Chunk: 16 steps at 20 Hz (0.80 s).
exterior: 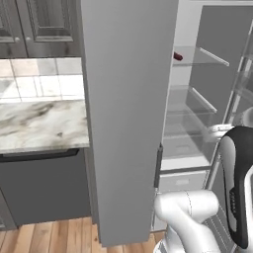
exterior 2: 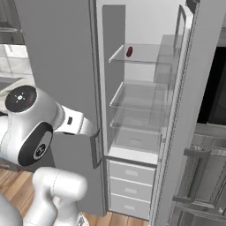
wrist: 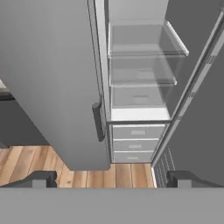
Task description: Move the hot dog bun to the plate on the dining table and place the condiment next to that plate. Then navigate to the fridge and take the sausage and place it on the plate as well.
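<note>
The fridge [exterior: 128,123] stands in front of me with its right compartment open, and its closed pale grey left door [exterior 2: 57,53] is nearest the arm. The sausage [exterior 2: 129,51], small and reddish-brown, lies on the top glass shelf; from the left base it shows as the sausage [exterior: 178,56] at the shelf's left end. In the hand view the fridge [wrist: 52,78] is ahead, with clear shelves and drawers visible. My gripper [wrist: 111,179] is open and empty, held back from the fridge above the wooden floor, well below the sausage's shelf.
The fridge's right door [exterior 2: 190,110] is swung open, with a dark wall oven [exterior 2: 216,88] behind it. A marble counter [exterior: 39,123] over dark cabinets stands left of the fridge. Pale drawers [exterior 2: 130,190] fill the fridge's bottom. A dark handle [wrist: 98,121] sticks out from the left door.
</note>
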Motion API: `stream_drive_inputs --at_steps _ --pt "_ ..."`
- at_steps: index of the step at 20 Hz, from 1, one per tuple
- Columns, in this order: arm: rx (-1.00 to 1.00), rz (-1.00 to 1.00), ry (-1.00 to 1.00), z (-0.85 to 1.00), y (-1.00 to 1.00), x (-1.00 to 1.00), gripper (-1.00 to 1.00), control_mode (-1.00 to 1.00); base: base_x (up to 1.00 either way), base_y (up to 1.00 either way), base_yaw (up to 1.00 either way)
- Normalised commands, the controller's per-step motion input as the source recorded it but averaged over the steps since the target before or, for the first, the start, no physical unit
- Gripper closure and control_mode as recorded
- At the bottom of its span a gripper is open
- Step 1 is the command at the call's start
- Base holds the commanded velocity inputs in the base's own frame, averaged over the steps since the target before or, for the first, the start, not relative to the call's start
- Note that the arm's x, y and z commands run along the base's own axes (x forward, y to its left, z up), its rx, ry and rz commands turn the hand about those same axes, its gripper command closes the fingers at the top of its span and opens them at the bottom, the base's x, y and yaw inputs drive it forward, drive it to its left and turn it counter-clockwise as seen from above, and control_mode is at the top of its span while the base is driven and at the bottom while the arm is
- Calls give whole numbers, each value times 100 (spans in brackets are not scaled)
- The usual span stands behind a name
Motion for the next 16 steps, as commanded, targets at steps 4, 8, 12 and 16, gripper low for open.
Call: stream_drive_inputs --at_steps 4,8,12,16 --pt "0 0 0 0 0 0 -100 100 46 -48 0" --pt "0 0 0 0 0 0 -100 100 51 -52 0" --pt "0 0 0 0 0 0 -100 100 66 -17 0" --pt "0 0 0 0 0 0 -100 100 72 -6 0"
